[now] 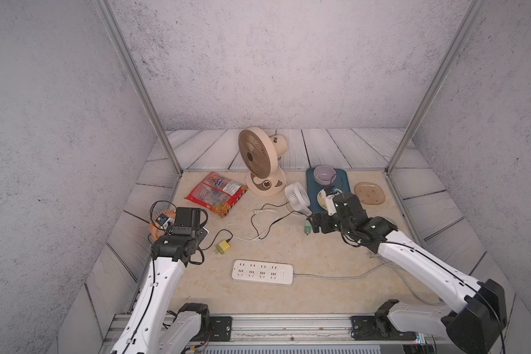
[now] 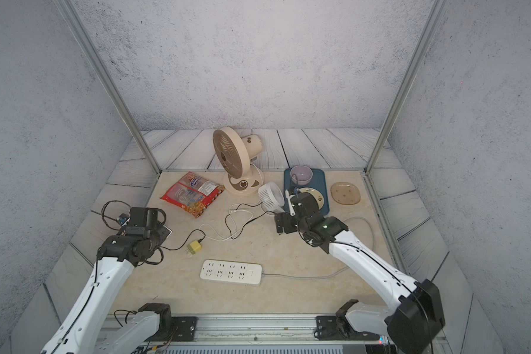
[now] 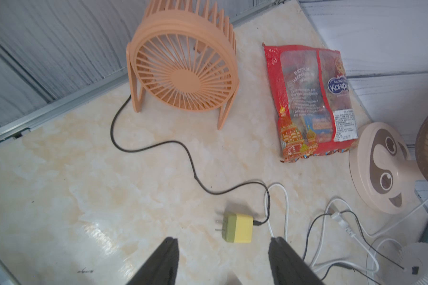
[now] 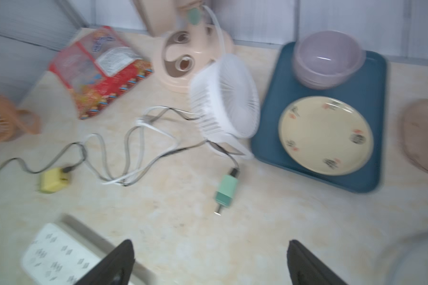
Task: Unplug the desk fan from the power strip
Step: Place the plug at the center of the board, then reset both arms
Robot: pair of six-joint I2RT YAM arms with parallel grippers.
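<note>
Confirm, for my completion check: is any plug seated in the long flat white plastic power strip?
No: in a top view every socket of the power strip is bare.

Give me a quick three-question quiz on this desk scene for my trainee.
1. True or false: something is plugged into the power strip.
2. The orange fan has a black cord ending in a plug. Which colour is it? A yellow, B green, C red.
3. Fill in: the plate lies on the blue ____.

Key: 1 false; 2 A; 3 tray.
</note>
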